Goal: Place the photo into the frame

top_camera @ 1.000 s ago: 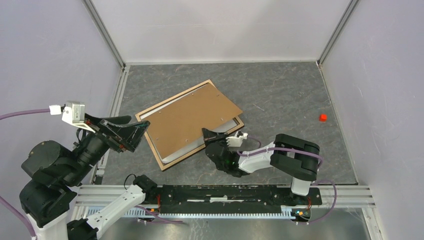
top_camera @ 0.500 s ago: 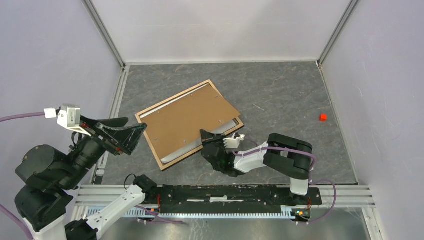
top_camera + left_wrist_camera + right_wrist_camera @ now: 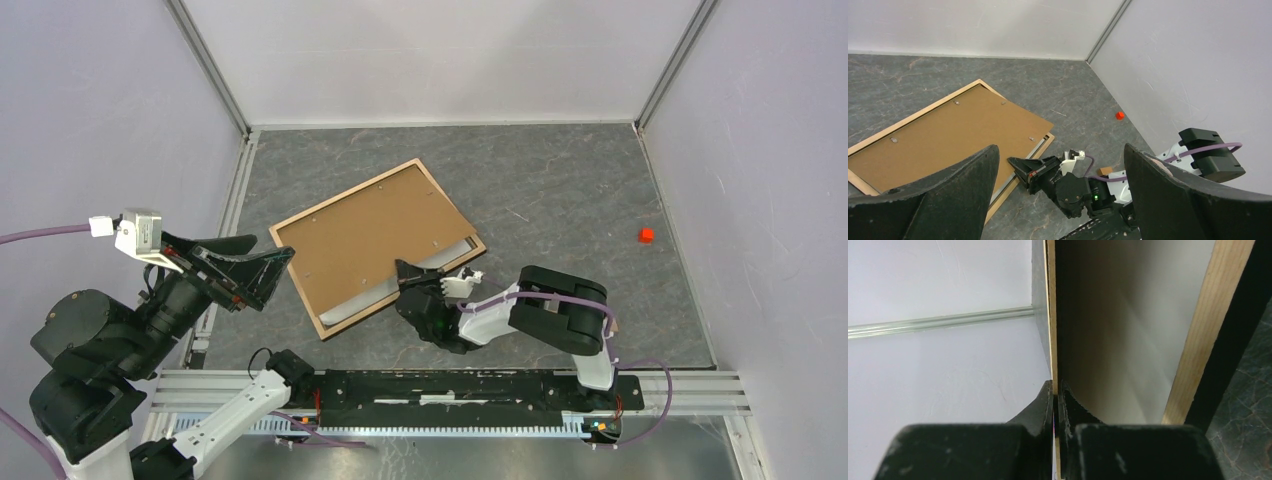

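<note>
The frame [image 3: 349, 189] lies flat mid-table, light wood rim up, and shows in the left wrist view [image 3: 924, 110] too. A plain brown backing board [image 3: 370, 235] rests inside the rim, raised at its near right edge. My right gripper [image 3: 404, 271] is shut on that edge; the thin board [image 3: 1050, 315] runs between its jaws, with the wood rim [image 3: 1198, 340] beside. A pale sheet [image 3: 342, 311] shows under the board; I cannot tell if it is the photo, whose printed face is hidden. My left gripper [image 3: 278, 249] hovers open left of the frame, holding nothing.
A small red cube [image 3: 646, 235] lies far right near the wall, also seen from the left wrist [image 3: 1119, 115]. A small tan block [image 3: 1105, 171] sits by the right arm. White walls close three sides; a metal rail [image 3: 450, 385] runs along the near edge.
The right gripper has pushed the backing board leftward, so it sits squarer within the rim instead of overhanging the right corner. The left arm shifted slightly, then held still.
</note>
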Robot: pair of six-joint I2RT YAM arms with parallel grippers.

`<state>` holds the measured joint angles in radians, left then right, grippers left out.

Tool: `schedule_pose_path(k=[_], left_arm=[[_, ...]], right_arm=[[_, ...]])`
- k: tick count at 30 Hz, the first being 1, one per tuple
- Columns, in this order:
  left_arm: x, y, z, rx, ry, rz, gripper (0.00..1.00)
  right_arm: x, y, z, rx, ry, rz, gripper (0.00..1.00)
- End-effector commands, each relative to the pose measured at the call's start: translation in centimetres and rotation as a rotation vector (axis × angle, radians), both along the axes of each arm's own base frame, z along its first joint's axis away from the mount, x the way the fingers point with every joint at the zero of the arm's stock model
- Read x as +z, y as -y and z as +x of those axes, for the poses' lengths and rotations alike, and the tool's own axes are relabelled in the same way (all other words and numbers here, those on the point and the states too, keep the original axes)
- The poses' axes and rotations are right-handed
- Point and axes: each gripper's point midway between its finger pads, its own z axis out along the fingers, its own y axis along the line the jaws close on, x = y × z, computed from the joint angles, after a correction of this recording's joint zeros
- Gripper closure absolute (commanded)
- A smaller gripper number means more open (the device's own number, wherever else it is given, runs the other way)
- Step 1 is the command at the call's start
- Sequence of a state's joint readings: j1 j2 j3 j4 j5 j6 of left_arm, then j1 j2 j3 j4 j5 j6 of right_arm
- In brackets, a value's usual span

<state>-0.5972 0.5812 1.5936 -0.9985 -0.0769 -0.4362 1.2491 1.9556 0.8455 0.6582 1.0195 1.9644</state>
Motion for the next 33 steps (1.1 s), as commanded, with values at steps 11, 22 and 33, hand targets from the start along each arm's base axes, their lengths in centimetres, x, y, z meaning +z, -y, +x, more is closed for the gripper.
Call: schedule_pose_path(k=[11,22,33], left_arm=[[-0.2,-0.1,-0.2,-0.005,0.015,0.009,0.0],[-0.4,-0.8,-0.3,0.031,0.005,-0.02,0.0],[-2.6,-0.2,0.0,0.037,-0.095,-0.091,0.0]], right_arm=[[2.0,-0.9,0.9,-0.025,0.014,0.029,0.33],[0.7,-1.7,-0.4,0.119,-0.103,-0.211,0.02],[0.3,-0.1,-2.2,0.243,-0.104,-0.329,0.02]])
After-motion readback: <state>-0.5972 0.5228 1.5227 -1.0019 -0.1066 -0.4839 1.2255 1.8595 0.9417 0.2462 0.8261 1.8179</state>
